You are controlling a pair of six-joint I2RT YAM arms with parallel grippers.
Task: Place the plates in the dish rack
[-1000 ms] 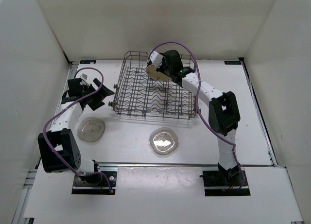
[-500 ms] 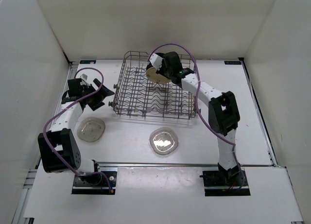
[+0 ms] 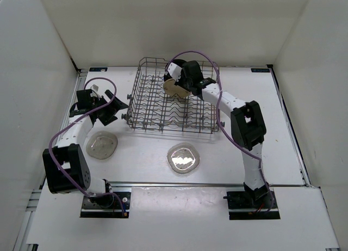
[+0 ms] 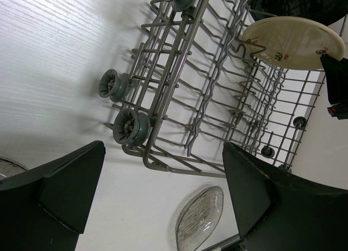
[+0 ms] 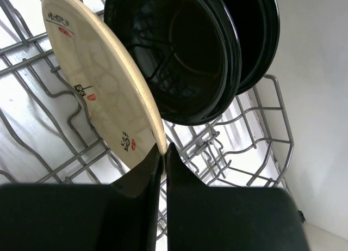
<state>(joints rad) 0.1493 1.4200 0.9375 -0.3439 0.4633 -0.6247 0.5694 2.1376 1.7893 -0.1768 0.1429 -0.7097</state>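
My right gripper (image 5: pixel 162 153) is shut on the rim of the cream-tan plate (image 5: pixel 98 82) and holds it on edge inside the dish rack (image 3: pixel 157 106), at its far side (image 3: pixel 173 86). Two black plates (image 5: pixel 190 55) stand upright in the rack just behind it. My left gripper (image 3: pixel 111 110) is open and empty, left of the rack. Two clear plates lie flat on the table: one (image 3: pixel 102 144) near the left arm, one (image 3: pixel 184 157) in front of the rack, also in the left wrist view (image 4: pixel 200 218).
The rack (image 4: pixel 206 98) has small grey wheels (image 4: pixel 130 128) along its near left side. White walls close in the table on the left, back and right. A metal rail (image 3: pixel 190 184) runs along the near edge.
My right gripper has moved the cream-tan plate a little down, lower into the rack. The left arm has not moved.
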